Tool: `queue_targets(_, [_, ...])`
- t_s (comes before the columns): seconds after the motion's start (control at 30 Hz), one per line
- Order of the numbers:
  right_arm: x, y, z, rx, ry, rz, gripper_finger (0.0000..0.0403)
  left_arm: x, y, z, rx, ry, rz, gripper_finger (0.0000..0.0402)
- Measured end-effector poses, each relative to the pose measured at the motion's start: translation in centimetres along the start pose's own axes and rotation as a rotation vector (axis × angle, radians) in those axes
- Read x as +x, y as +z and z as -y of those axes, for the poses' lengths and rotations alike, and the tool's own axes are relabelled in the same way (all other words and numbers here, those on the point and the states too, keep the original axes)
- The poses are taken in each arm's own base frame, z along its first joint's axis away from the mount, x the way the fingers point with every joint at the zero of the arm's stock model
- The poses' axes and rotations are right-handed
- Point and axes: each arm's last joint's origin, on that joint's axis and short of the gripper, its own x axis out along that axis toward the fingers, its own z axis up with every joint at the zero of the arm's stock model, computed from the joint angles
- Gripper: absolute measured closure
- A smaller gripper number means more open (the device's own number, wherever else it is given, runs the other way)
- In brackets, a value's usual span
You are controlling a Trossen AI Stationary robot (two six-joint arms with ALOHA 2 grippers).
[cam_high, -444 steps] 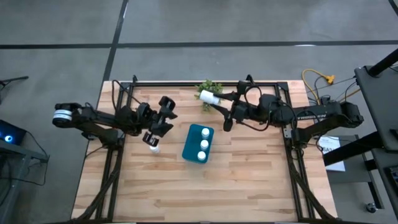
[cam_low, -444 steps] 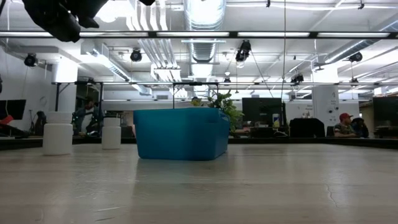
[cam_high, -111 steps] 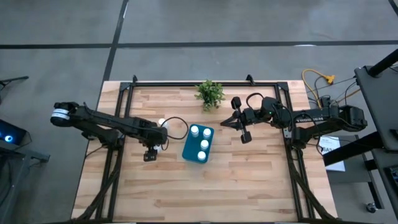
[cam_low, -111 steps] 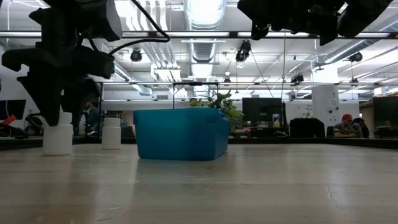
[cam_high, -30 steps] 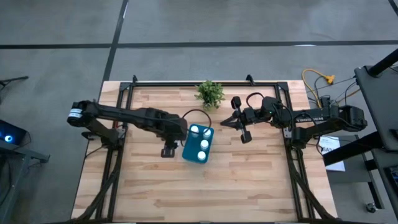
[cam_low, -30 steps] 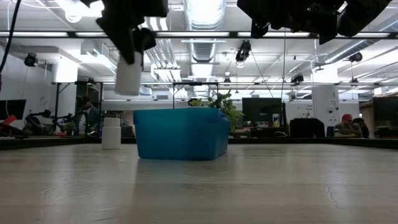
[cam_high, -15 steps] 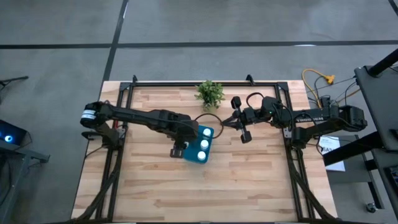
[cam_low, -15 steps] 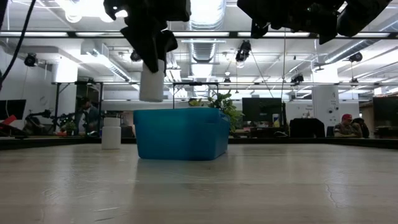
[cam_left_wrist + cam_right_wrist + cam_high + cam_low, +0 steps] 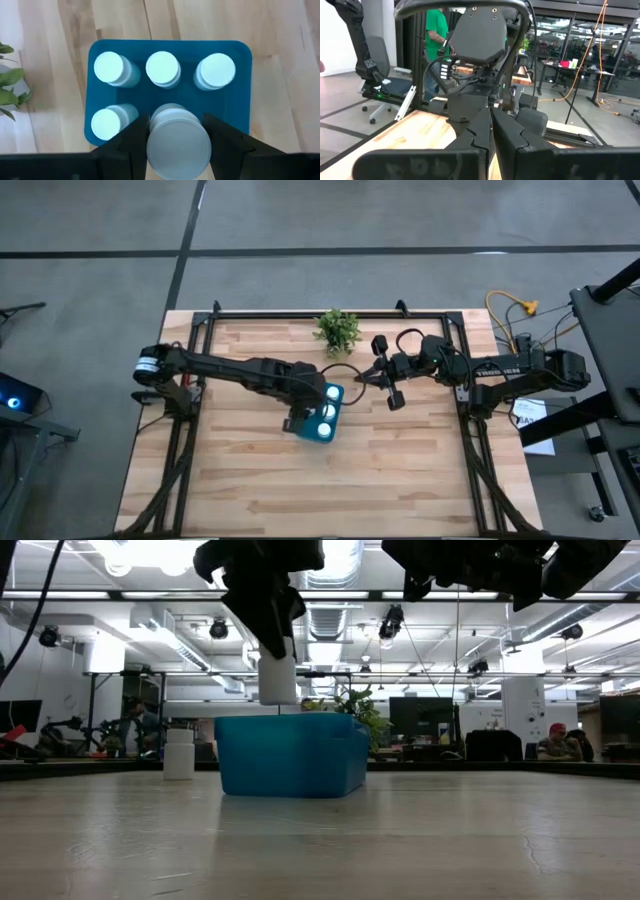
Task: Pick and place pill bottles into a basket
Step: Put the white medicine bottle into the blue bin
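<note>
Left gripper [image 9: 175, 131] is clamped on a pill bottle [image 9: 177, 140], held upright over the basket [image 9: 240, 100]. The left wrist view shows four bottles already standing inside: three in one row, one in the other row, with the carried bottle above the middle slot of that second row.

Risks if you release from here: the bottle hangs above the rim in the low view [image 9: 277, 670], so a drop from that height could bounce or tip it onto its neighbours [image 9: 163, 67]. Likely safer to lower first. Fingers also sit close to the standing caps, so spreading them could nudge one.

Right gripper [image 9: 358, 378] waits with fingers together above the counter [image 9: 420, 470], near the plant [image 9: 337, 330].

View notes: only the low view shows one bottle [image 9: 179, 752] left on the counter, beside the basket. The high view hides it under the left arm.
</note>
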Motion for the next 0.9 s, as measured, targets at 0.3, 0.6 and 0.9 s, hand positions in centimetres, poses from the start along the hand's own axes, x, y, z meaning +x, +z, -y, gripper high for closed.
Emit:
queue_targets(0.3, [0.0,0.0,0.0,0.011,0.002,0.001,0.0394,1.6,0.2,-0.6,0.014,0.023,-0.003,0.0259])
queue_targets(0.6, [0.0,0.0,0.0,0.011,0.002,0.0,0.0394,4.2,-0.2,-1.0,0.017,0.024,-0.044,0.0259])
queue_targets(0.9, [0.0,0.0,0.0,0.01,0.002,-0.001,0.0394,6.3,-0.9,-0.8,0.021,0.012,-0.109,0.0259])
